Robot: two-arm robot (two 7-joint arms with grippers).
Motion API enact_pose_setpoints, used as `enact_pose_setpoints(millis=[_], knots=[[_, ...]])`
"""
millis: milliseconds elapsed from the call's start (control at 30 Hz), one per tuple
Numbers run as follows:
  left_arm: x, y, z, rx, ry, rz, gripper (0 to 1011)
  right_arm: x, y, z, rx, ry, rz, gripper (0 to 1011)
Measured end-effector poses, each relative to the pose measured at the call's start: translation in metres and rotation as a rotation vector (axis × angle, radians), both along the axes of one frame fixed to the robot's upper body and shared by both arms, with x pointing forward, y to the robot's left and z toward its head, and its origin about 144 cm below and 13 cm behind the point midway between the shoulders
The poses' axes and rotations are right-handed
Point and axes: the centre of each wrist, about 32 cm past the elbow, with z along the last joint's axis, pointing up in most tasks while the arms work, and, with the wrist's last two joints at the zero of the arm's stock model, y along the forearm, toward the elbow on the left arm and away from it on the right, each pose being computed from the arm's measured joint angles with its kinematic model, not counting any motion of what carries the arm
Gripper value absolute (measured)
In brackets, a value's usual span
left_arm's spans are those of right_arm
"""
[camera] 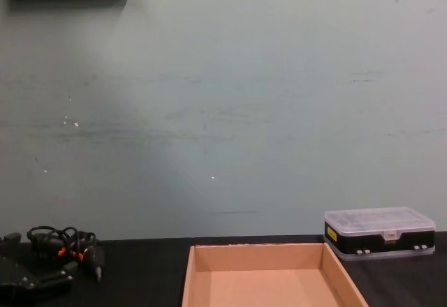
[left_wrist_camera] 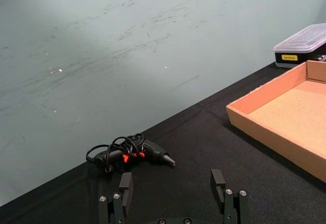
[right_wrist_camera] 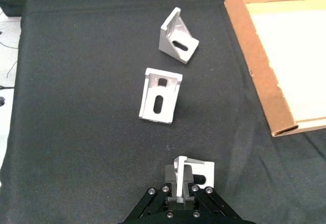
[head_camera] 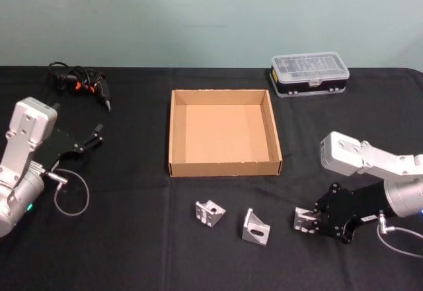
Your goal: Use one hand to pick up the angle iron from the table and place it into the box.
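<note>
You are seeing the right gripper (right_wrist_camera: pixel 178 179) clamping narrow on a small angle iron (right_wrist_camera: pixel 201 168). Its two black fingers are pinching a thin upright wall of the piece. The angle iron is sitting right at the fingertips. It is a bright grey metal L with a dull, cast-looking surface. Its flat leaf, cut with an oval slot, is sticking out to one side of the fingers and facing up toward the wrist. You cannot tell whether it is resting on the table (head_camera: pixel 132 245) or hanging just clear of that matte black surface.

Straight ahead of the fingertips, a second angle iron (right_wrist_camera: pixel 159 101) is lying slotted face up, with its long axis and its slot running away from the gripper. Beyond it, a third angle iron (right_wrist_camera: pixel 178 42) is sitting turned, with its slot running on a diagonal and its triangular gusset showing. The two are lying apart.

The box (right_wrist_camera: pixel 257 61) is lying off to one side of that line, ahead of the gripper. It is a square, shallow tray of tan corrugated cardboard with low walls and an open top.

The left gripper (left_wrist_camera: pixel 172 175) is resting at the table's other side with its fingers spread wide, near a black tool (left_wrist_camera: pixel 133 152) with coiled cable.
</note>
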Motion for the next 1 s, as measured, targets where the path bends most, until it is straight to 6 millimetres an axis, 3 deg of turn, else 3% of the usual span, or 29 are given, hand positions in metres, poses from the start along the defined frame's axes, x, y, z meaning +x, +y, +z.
enact_pose_setpoints(millis=[367,633,1000], knots=[[0.0,0.0,0.0,0.0,0.0,0.0,1000,-0.006,0.003,0.025,0.099,-0.114,-0.045,77],[0.0,0.0,0.0,0.0,0.0,0.0,1000,0.001,0.021,0.042,0.194,-0.216,-0.126,77],[0.0,0.0,0.0,0.0,0.0,0.0,1000,0.032,0.052,0.03,0.257,-0.238,-0.243,77]])
